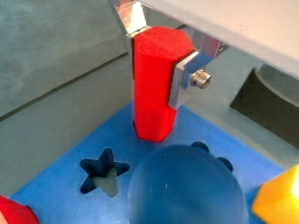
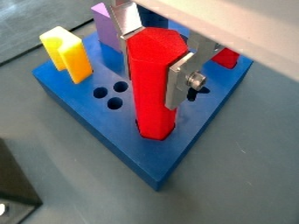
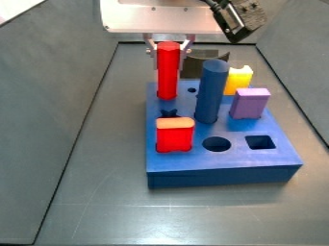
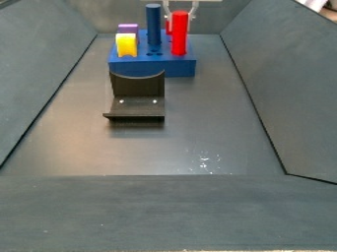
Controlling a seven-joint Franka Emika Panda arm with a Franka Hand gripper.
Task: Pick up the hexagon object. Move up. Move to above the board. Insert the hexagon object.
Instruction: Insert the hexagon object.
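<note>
At board (image 2: 140,149) corner: pincer (image 2: 158,48) pinching hexagon (image 2: 155,83) near top, upright, foot entering hole, apparently for straight insertion.

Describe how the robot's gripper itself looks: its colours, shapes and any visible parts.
The gripper has two flat silver metal finger plates, one fastened with a round silver screw. In a side view its body is a pale, boxy housing with a dark attachment beside it.
</note>
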